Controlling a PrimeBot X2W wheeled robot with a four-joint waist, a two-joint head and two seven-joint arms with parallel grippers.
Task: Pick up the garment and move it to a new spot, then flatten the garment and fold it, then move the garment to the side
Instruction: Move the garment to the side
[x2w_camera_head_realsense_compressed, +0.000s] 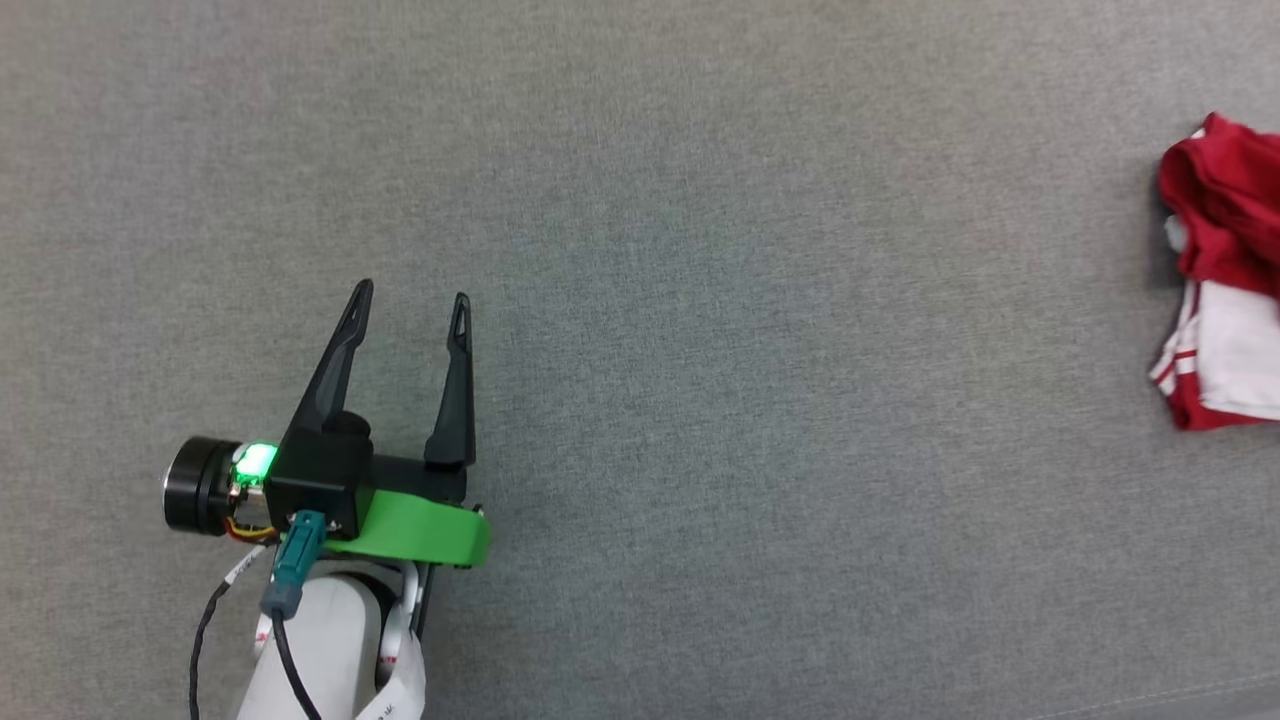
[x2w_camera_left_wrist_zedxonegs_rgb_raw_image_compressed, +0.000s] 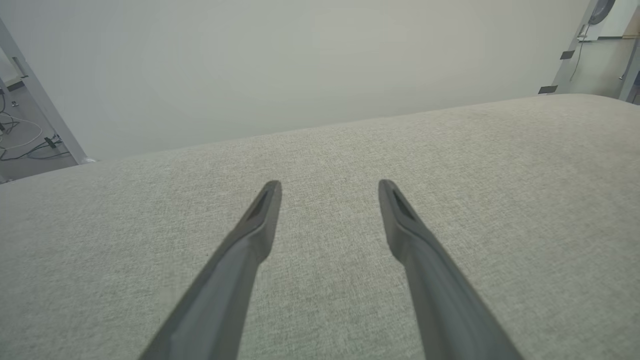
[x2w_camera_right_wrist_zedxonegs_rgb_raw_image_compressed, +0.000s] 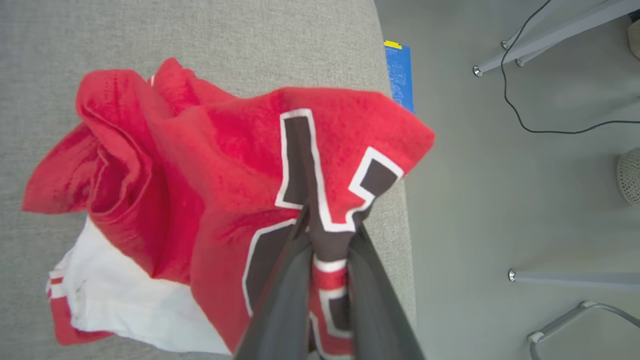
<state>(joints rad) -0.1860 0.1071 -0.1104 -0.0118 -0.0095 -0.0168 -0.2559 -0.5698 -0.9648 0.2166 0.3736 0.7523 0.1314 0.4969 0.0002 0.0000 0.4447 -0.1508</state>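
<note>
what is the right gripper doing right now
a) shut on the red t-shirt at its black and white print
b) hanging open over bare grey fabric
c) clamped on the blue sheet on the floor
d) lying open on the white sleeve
a: in the right wrist view the right gripper has both fingers pinched together on the red T-shirt, right at its black-and-white print, near the edge of the grey fabric surface.

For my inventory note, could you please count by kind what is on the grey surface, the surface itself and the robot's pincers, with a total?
shirt: 1
pincers: 2, the left pincer open, the right pincer shut on the shirt
surface: 1
total: 4
</note>
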